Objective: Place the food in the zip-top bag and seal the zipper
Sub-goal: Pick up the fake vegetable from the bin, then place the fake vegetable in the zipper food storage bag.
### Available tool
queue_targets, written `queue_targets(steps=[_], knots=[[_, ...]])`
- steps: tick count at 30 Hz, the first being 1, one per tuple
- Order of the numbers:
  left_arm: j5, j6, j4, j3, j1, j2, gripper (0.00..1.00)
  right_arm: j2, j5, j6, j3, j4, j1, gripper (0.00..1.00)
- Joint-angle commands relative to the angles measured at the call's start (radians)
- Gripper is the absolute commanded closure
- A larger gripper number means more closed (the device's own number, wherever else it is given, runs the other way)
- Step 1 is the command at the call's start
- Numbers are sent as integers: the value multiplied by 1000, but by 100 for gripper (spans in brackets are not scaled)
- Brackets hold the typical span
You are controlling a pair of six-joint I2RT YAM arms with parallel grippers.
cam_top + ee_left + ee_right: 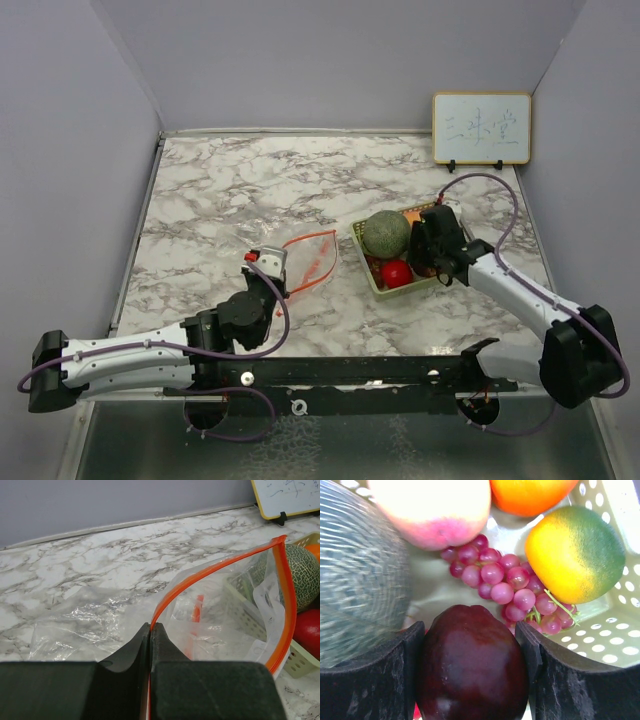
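Observation:
The clear zip-top bag (pixel 312 258) with an orange zipper (pixel 200 575) lies left of the pale green basket (pixel 372 281), its mouth held open. My left gripper (pixel 151 626) is shut on the bag's zipper edge; it also shows in the top view (pixel 268 262). My right gripper (pixel 472 630) is down in the basket, shut on the dark purple fruit (pixel 470 665). Around it lie the green netted melon (pixel 360 575), the red grapes (pixel 505 580), the yellow-peach fruit (pixel 432 510) and the orange (pixel 530 495). The red apple (pixel 397 273) sits at the basket's front.
A yellow-green fruit (pixel 575 555) also lies in the basket. A small whiteboard (pixel 481 128) stands at the back right against the wall. Grey walls enclose the marble table (pixel 230 190) on three sides. The right arm (pixel 520 295) reaches in from the right.

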Motion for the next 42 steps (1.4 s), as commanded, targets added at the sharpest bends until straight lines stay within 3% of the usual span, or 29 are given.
queue_targets(steps=[1,7,11,14,18,22,26,30,37,42], knots=[[0,-17,-4,30,5,11,100,-122,-67,-3,130,-113,-4,83],[12,-34,11,38,6,53,100,-263,-285,-58,245,-138,-3,94],[26,-43,18,58,6,92,100,-296,-545,-33,287,-27,23,97],[37,-48,36,69,7,119,100,-288,-633,6,305,80,119,97],[55,-49,83,79,6,154,100,-244,-553,26,325,185,352,97],[58,-49,100,102,6,190,100,-176,-517,54,318,250,469,97],[58,-77,94,126,6,196,100,-132,-465,93,257,316,486,97],[83,-120,80,136,6,173,100,-117,-317,114,217,334,489,97],[173,-241,44,137,7,106,100,-83,-55,134,236,329,494,96],[223,-320,55,117,7,106,100,16,70,145,327,261,520,88]])
